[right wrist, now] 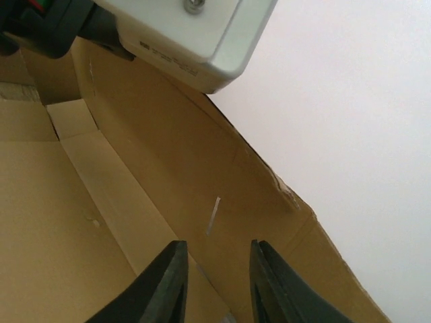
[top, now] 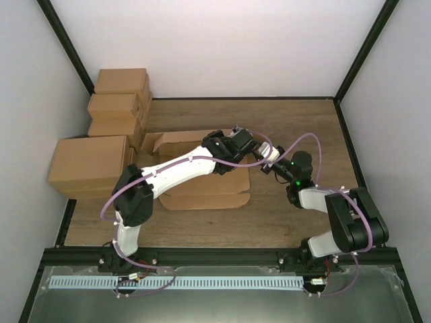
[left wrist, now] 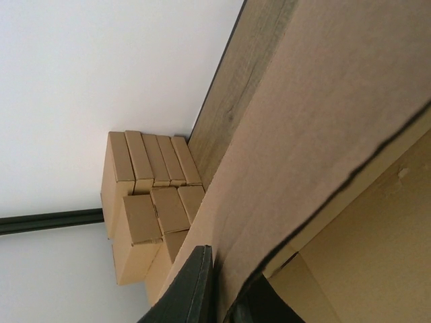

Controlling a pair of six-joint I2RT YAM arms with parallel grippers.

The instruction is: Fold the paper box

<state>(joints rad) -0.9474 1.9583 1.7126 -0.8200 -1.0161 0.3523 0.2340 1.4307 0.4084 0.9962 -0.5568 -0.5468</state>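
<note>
The paper box [top: 202,192] is a brown die-cut cardboard piece lying mid-table, with its back side panel raised. My left gripper [top: 256,152] reaches over it to that back side. In the left wrist view the left gripper [left wrist: 229,269] is shut on the raised panel's edge [left wrist: 303,134], which runs between the dark fingers. My right gripper [top: 268,163] is close beside it on the box's right. In the right wrist view the right gripper [right wrist: 217,245] shows a gap between its fingers with nothing in it. It points at the panel's inner face [right wrist: 168,175].
Several folded brown cartons [top: 114,108] are stacked at the back left against the wall, and show as cartons [left wrist: 148,202] in the left wrist view. A larger carton [top: 87,165] sits in front of them. The left arm's white housing [right wrist: 195,33] hangs just above the right gripper.
</note>
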